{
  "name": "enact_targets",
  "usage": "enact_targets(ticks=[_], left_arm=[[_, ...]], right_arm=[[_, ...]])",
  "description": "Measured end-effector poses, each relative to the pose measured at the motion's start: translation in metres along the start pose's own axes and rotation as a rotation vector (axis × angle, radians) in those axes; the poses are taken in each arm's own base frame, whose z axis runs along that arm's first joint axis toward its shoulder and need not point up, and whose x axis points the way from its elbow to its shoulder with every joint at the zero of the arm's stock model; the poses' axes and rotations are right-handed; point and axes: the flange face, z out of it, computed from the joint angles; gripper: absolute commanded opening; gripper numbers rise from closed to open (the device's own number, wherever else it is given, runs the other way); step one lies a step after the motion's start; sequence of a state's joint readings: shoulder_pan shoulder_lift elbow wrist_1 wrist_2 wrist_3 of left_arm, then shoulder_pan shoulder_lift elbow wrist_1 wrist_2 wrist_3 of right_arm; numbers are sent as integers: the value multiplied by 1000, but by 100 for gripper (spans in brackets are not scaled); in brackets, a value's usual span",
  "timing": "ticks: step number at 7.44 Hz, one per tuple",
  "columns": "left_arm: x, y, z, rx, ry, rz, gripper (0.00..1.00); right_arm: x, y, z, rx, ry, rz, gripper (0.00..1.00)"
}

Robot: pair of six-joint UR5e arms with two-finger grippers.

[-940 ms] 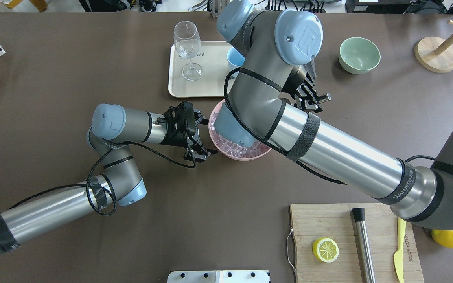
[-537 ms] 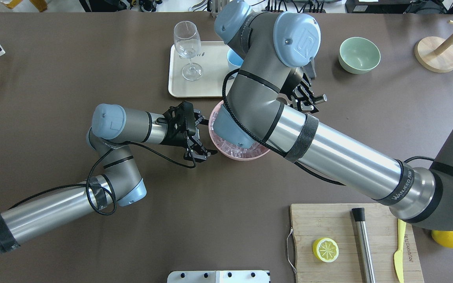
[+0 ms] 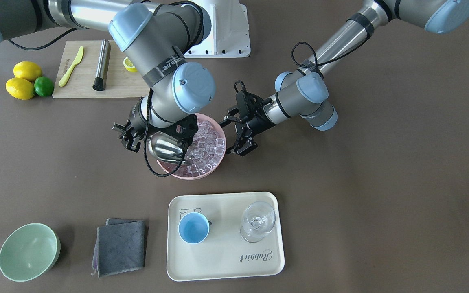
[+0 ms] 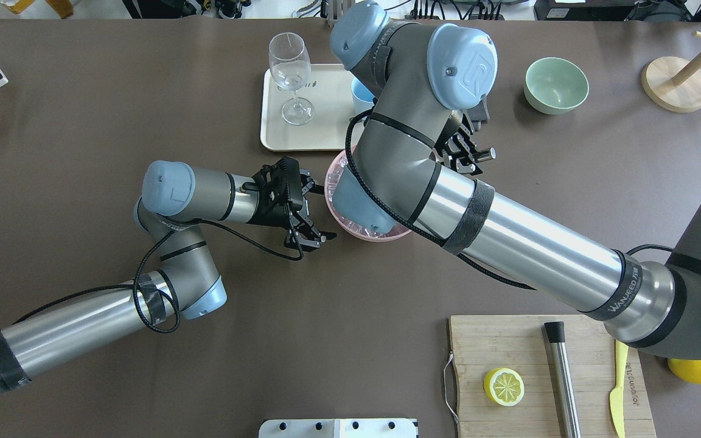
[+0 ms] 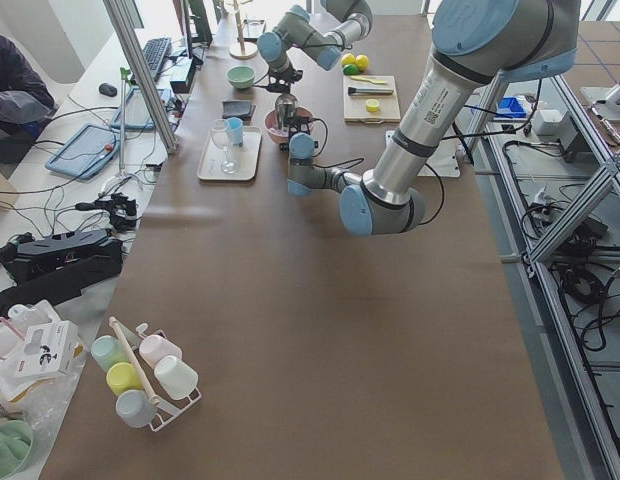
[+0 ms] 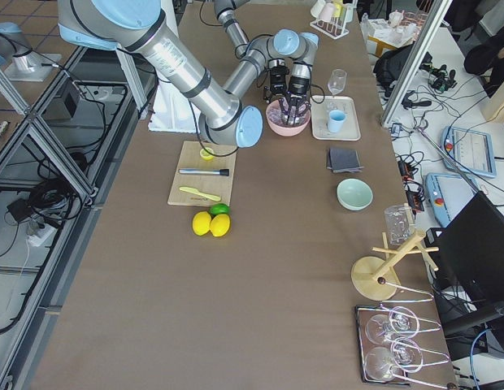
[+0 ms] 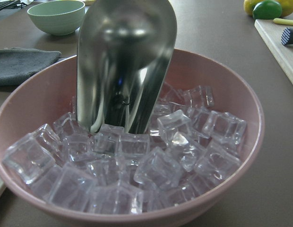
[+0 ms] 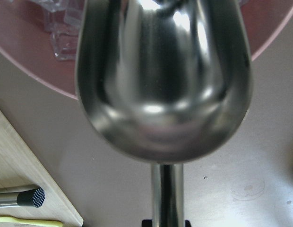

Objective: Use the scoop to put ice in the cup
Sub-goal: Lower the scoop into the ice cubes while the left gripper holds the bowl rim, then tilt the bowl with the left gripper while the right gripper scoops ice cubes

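Note:
The shiny steel scoop (image 3: 163,148) is held by its handle in my right gripper (image 3: 130,136), which is shut on it. The scoop's open end is tipped down into the ice (image 3: 206,148) in the pink bowl (image 3: 185,175); in the left wrist view the scoop (image 7: 125,61) rests its tip among the ice cubes (image 7: 160,170). The right wrist view shows the trough (image 8: 165,80) with no ice in the part that shows. My left gripper (image 3: 231,136) is open beside the bowl's rim. The light-blue cup (image 3: 193,228) stands empty on the cream tray (image 3: 226,260).
A clear stemmed glass (image 3: 257,221) stands on the tray beside the cup. A grey cloth (image 3: 120,246) and a pale green bowl (image 3: 29,252) lie beyond the tray's side. A cutting board (image 3: 79,83) with a steel cylinder (image 3: 102,65) is near the robot's base.
My right wrist has shifted a little toward the bowl, carrying the scoop's handle with it. The left arm has not moved.

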State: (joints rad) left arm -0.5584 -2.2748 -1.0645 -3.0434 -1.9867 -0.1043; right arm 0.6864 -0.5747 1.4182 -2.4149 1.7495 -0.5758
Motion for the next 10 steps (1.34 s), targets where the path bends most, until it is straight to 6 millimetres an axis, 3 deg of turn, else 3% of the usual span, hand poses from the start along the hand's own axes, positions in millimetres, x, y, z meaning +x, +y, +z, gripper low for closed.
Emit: enact_targets(ticks=[4, 8, 10], left_arm=[[-10, 3, 0, -38, -18, -18, 99], [-26, -12, 6, -80, -40, -38, 99], [-29, -17, 9, -90, -44, -43, 99]], right_arm=[[-9, 7, 9, 57, 2, 45, 0], [-29, 6, 16, 82, -4, 44, 0], [-29, 3, 18, 118, 0, 63, 0]])
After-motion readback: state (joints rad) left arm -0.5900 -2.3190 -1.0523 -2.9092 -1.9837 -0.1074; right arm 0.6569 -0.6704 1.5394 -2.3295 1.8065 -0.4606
